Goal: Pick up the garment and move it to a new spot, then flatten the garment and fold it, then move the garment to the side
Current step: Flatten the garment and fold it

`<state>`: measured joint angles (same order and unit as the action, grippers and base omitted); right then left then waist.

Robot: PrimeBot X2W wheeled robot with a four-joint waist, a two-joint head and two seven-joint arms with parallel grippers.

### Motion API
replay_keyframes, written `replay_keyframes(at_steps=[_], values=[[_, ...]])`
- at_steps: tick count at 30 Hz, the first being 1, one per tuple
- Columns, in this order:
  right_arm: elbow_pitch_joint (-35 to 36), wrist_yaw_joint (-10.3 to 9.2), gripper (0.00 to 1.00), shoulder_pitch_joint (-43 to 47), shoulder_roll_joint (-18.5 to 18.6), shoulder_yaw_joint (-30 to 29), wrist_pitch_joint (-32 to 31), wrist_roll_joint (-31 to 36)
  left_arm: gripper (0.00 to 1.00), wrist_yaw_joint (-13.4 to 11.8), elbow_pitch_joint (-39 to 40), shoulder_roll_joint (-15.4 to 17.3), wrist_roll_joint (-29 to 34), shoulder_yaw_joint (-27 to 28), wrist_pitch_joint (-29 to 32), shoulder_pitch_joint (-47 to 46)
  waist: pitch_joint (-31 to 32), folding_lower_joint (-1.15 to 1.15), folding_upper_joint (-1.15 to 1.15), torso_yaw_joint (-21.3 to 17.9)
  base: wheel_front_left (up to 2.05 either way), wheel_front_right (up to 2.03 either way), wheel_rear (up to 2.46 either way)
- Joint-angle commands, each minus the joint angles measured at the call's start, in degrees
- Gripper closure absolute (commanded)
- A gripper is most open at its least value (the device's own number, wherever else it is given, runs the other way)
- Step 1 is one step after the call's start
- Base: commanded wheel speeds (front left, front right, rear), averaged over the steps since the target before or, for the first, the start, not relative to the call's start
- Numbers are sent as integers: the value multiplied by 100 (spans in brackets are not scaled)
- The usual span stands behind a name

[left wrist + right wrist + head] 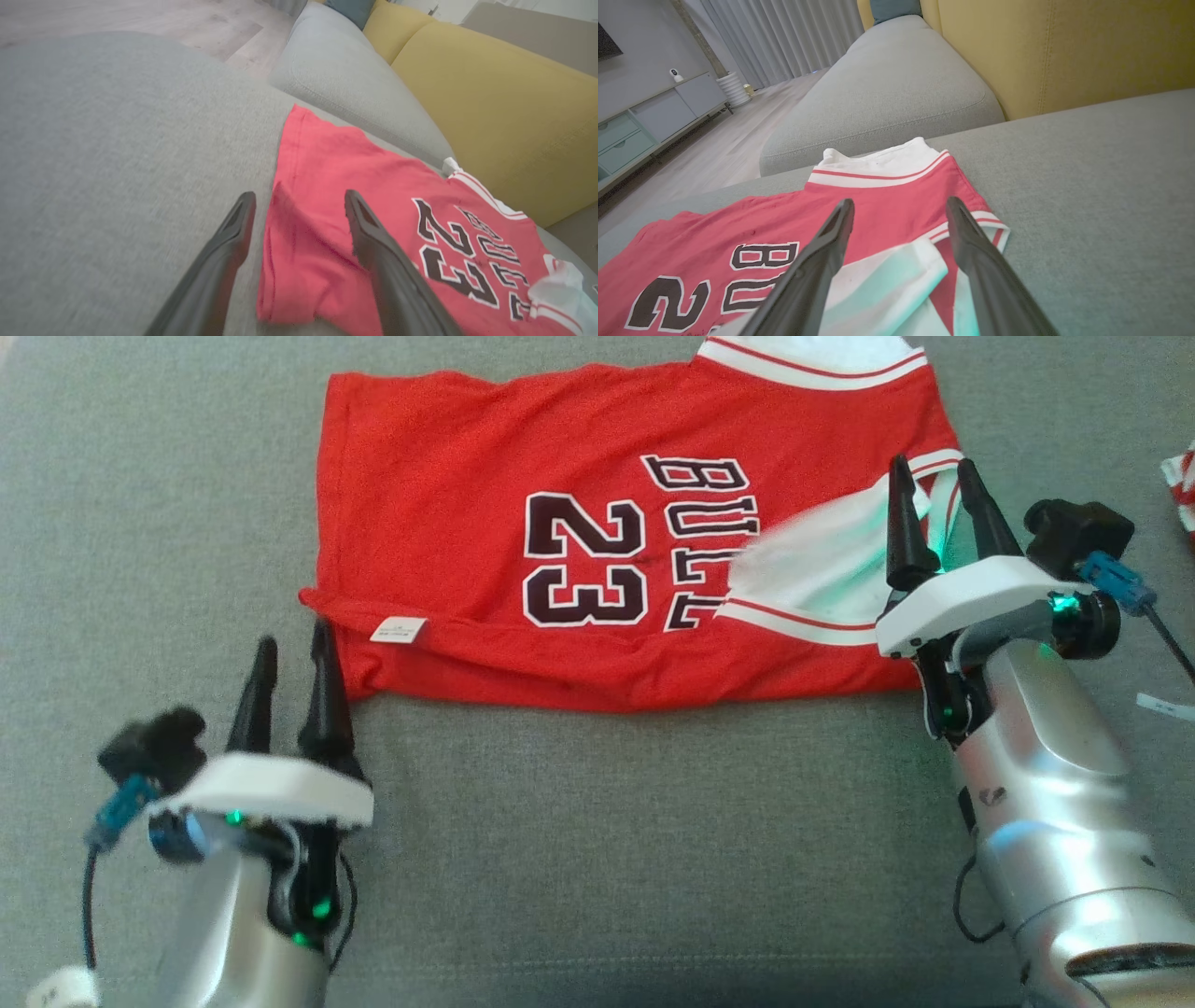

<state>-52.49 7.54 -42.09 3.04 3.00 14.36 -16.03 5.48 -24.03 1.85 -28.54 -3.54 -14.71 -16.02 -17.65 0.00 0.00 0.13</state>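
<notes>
The garment (485, 513) is a red jersey with a black "23" and white trim, lying sideways on the grey cushion with its near edge folded over. My left gripper (295, 639) stands open at the jersey's near-left corner, its fingers apart with nothing between them. In the left wrist view the fingers (373, 242) straddle that folded red corner (299, 261). My right gripper (936, 471) is open above the white sleeve (822, 569) at the jersey's right end. The right wrist view has the white sleeve (887, 280) lying loose between the open fingers (976, 252).
Grey sofa cushion (607, 849) stretches toward me. A red-and-white piece of cloth (1181, 476) lies at the right edge. A second grey cushion (896, 88) and the yellow backrest (1045, 46) stand beyond the jersey; wooden floor (733, 140) lies past the sofa.
</notes>
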Motion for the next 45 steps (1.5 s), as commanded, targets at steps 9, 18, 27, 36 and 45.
replay_keyframes(at_steps=[9,18,27,36,45], values=[[860,-5,0,52,-13,43,63,387,0,-149,467,308,87,153,359,577,182,0,0,-226,0,0,0],[1933,-5,0,670,-15,412,-47,68,0,-509,755,567,-90,314,1302,717,78,0,0,-587,0,0,0],[3030,-5,0,1312,-15,434,-394,8,0,-923,960,706,-224,430,2095,834,-17,0,0,-834,0,0,0],[3845,-5,0,1998,4,184,-1289,277,70,-1086,1302,811,-278,321,2781,1017,-40,0,0,-894,0,0,0],[3842,-5,0,2542,3,-49,-2363,229,100,-1086,1959,858,-246,268,2751,1054,-79,0,0,-762,0,0,0]])
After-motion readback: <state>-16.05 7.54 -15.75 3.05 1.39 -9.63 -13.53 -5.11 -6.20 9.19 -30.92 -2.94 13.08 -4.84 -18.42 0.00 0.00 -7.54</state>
